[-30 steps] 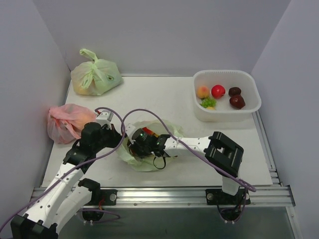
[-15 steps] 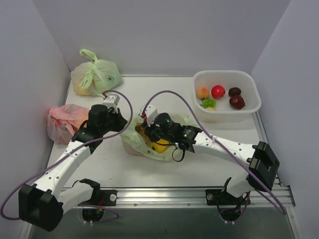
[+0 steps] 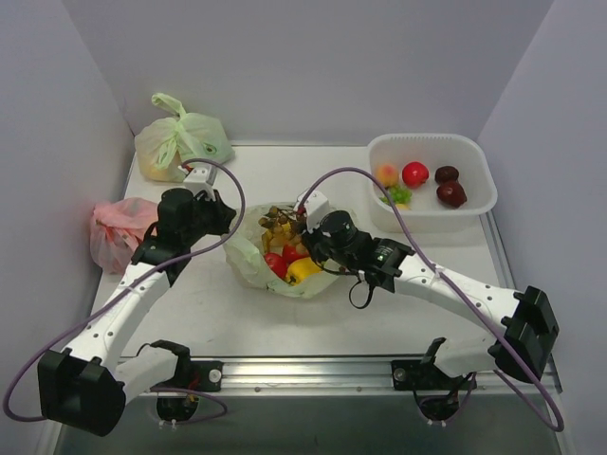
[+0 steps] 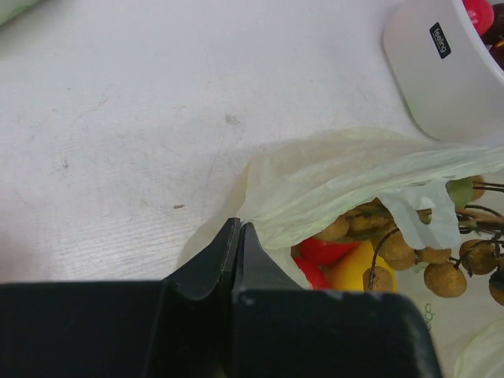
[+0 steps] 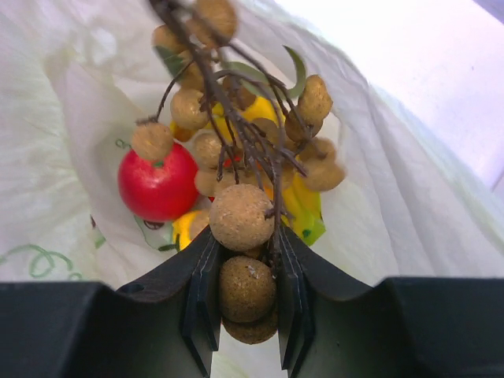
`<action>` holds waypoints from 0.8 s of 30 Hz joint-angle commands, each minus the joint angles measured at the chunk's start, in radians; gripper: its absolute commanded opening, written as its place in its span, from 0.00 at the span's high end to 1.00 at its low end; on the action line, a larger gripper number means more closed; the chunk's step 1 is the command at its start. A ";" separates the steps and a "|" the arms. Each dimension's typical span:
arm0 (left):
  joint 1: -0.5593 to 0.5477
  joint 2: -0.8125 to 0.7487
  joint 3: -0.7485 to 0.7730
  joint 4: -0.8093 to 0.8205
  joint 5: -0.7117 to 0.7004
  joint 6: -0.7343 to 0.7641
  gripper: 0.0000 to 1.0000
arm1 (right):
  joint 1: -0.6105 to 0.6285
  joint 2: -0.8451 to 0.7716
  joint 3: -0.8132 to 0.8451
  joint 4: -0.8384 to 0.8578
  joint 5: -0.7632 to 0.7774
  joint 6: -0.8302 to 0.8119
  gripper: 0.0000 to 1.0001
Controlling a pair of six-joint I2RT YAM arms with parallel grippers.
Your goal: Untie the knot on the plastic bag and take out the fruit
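The pale-green plastic bag (image 3: 248, 258) lies open at mid-table; no knot shows on it. Inside are two small red fruits (image 3: 276, 263), a yellow fruit (image 3: 302, 271) and bananas (image 5: 303, 209). My left gripper (image 3: 228, 225) is shut on the bag's left rim (image 4: 315, 189), its tips (image 4: 239, 228) pinched together at the film. My right gripper (image 3: 303, 233) is shut on the tan berry cluster (image 3: 277, 223), two berries (image 5: 240, 216) between its pads, and holds it over the bag's mouth. The red fruits lie below the cluster.
A white tub (image 3: 474, 204) at the back right holds a peach, a red round fruit, two maroon fruits and a green item. The other plump green bag (image 3: 182, 144) sits at the back left, the pink-red bag (image 3: 123, 232) by the left wall.
Both grippers moved away from me. The left one pulled the bag's rim upwards, the mouth opened and fruit now shows. The right one drew the berry cluster up out of the bag.
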 commanded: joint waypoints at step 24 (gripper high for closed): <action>0.004 -0.069 -0.025 0.053 0.013 0.008 1.00 | -0.008 -0.069 0.417 -0.081 -0.185 0.053 1.00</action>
